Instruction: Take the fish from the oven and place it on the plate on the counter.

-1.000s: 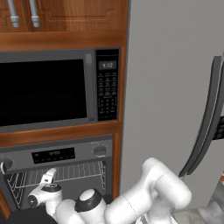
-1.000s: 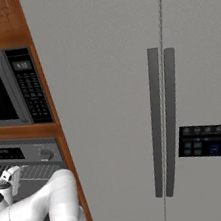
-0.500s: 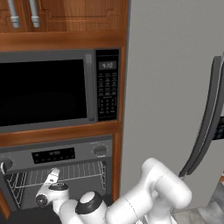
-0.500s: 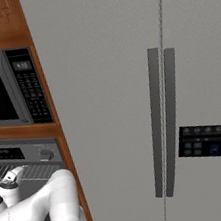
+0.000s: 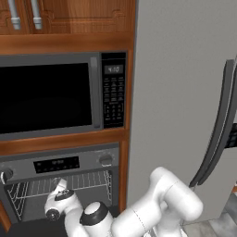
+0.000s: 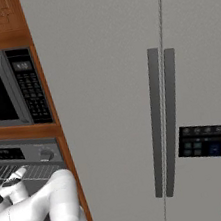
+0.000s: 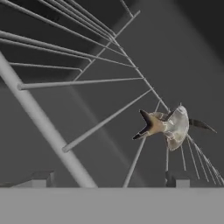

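Note:
The fish, small, pale grey with a dark tail, lies on a wire rack inside the oven, whose front stands open. My gripper is open; its two fingertips stand wide apart at the bottom of the hand view, and nothing is between them. The fish sits ahead of the gripper, close above the right fingertip, not touched. In the left base view my hand is in front of the oven's racks. The plate and the counter are out of view.
A black-windowed microwave with a keypad sits above the oven in wood cabinetry. A grey double-door fridge with long handles stands to the right. Several rack wires cross above and beside the fish.
My hand has shifted slightly to the right in front of the oven opening. The gripper has stayed open.

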